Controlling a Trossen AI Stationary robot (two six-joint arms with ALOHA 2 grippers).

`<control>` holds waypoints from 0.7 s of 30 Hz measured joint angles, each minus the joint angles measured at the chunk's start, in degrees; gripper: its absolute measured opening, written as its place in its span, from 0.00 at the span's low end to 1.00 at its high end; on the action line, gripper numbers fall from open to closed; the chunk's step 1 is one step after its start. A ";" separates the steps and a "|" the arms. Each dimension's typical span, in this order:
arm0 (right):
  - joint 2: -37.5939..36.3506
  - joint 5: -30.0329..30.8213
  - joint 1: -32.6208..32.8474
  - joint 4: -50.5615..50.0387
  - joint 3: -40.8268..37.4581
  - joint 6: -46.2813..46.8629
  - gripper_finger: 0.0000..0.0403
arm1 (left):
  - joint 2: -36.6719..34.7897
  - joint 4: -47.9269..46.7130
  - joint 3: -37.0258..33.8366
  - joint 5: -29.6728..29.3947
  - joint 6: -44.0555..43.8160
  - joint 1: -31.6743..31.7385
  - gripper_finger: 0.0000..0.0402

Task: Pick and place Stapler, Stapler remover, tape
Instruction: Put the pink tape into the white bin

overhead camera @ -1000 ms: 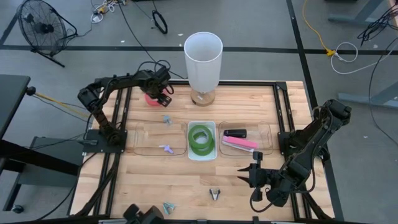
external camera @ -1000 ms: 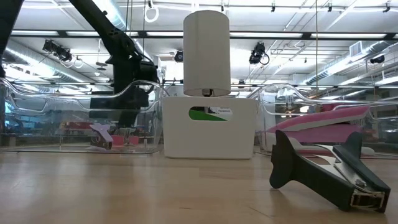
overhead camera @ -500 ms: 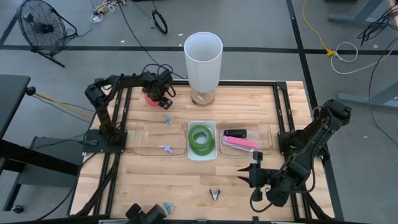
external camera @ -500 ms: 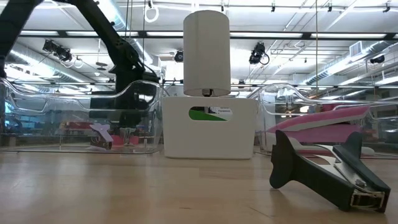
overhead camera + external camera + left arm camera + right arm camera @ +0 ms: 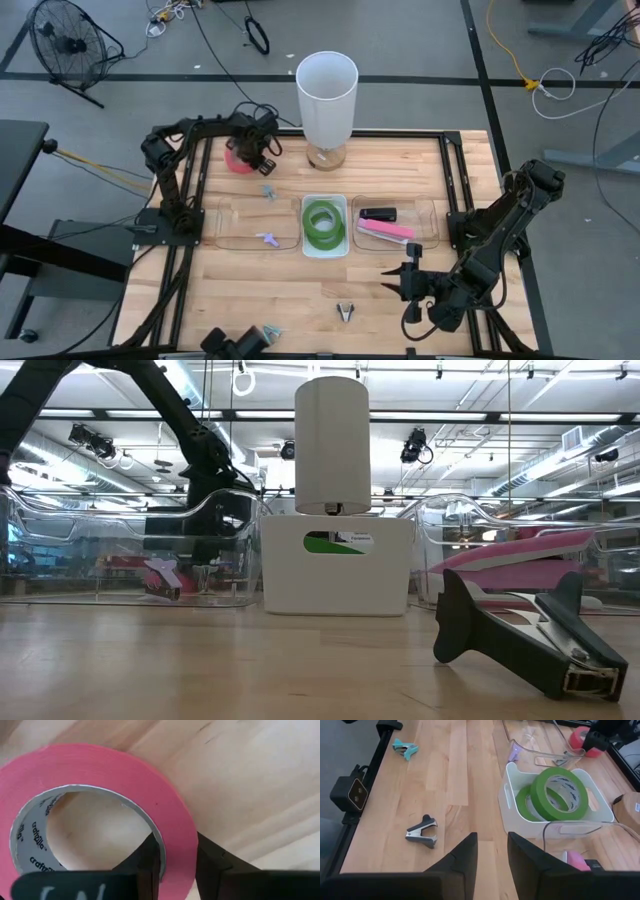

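— At the far left corner of the table, left of the tall white cylinder [image 5: 327, 95], I have the left gripper [image 5: 252, 152] on the pink tape roll [image 5: 238, 158]. In the left wrist view its two fingers [image 5: 150, 860] straddle the wall of the pink tape roll [image 5: 100, 805], one inside the open centre, one outside, closed on it.

— And the other tape?

— Both green rolls [image 5: 323, 222] sit in the white bin [image 5: 325, 248], just in front of the cylinder. The right wrist view shows them leaning one on the other inside the bin [image 5: 520, 815].

— Staplers?

— The pink stapler [image 5: 385, 231] and a black one [image 5: 379, 214] lie in the clear tray to the bin's right. A purple remover [image 5: 266, 239] is in the clear tray to its left; a grey one [image 5: 346, 313] lies on the bare wood nearer me than the bin.

— Right arm?

— I see the right gripper [image 5: 408, 284] waiting near the front right of the table, fingers [image 5: 465, 855] apart and holding nothing.
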 joint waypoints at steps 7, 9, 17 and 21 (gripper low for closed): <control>0.00 0.00 0.00 -0.02 0.00 0.00 0.26 | -0.07 -6.48 4.37 1.79 -0.12 -2.23 0.21; 0.00 -0.02 0.00 -0.07 0.00 -0.02 0.26 | -0.94 -7.97 5.32 1.85 -0.09 -3.16 0.21; -0.02 -0.09 0.00 -0.83 -0.07 0.03 0.26 | -9.32 -11.32 7.53 0.69 -2.44 -6.95 0.21; -0.02 -0.20 -0.02 -1.17 -0.07 0.26 0.26 | -15.03 -12.51 7.46 1.85 -5.15 -10.08 0.21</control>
